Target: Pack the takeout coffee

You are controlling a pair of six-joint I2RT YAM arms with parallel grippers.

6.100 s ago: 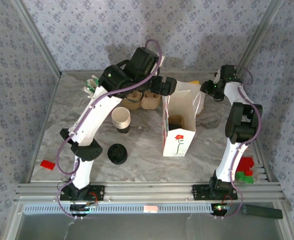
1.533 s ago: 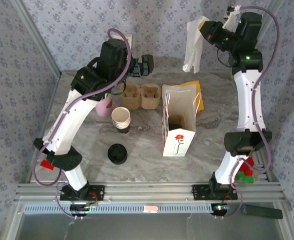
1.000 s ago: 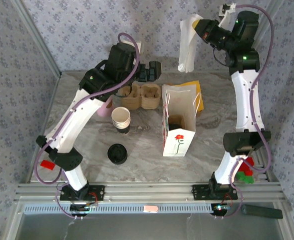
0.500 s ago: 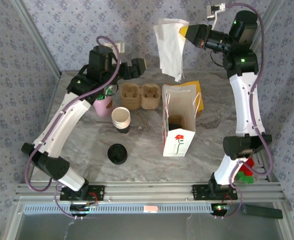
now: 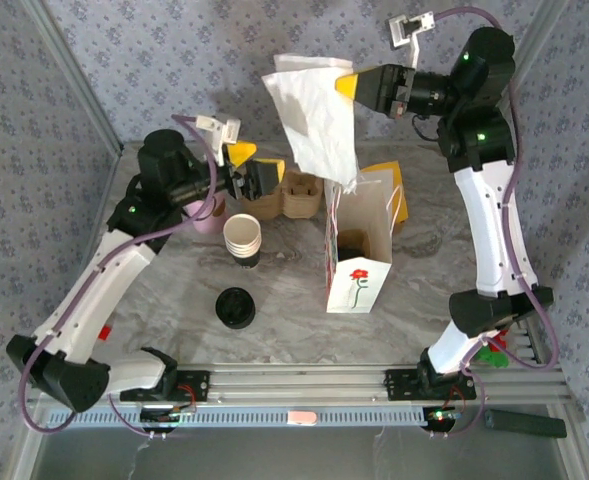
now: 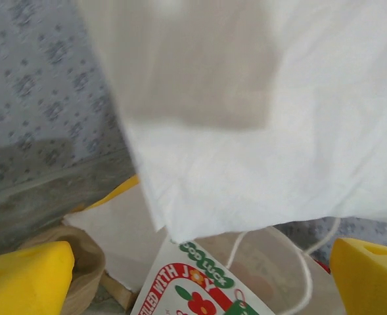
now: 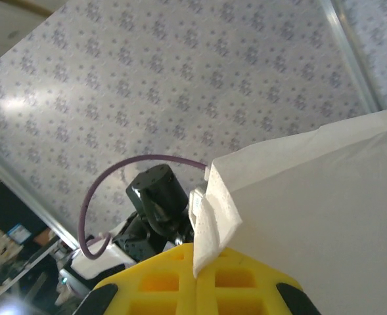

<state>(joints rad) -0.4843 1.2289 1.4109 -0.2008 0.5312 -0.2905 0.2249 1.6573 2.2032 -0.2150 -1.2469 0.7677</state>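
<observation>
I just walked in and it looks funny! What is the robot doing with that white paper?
The right gripper is shut on a white napkin, holding it high above the open paper bag. The left gripper is open and empty, close beside the napkin.

paper bag (image 5: 359, 278): dark shape inside, can't identify. left wrist view: bag bottom cut off by edge, napkin (image 6: 246, 118) above bag blurred.

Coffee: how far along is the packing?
Not done yet: a dark shape, perhaps the coffee, sits inside the bag. In hand: the right gripper pinches a napkin above it; the left gripper is open. Left: lowering the napkin in.
</observation>
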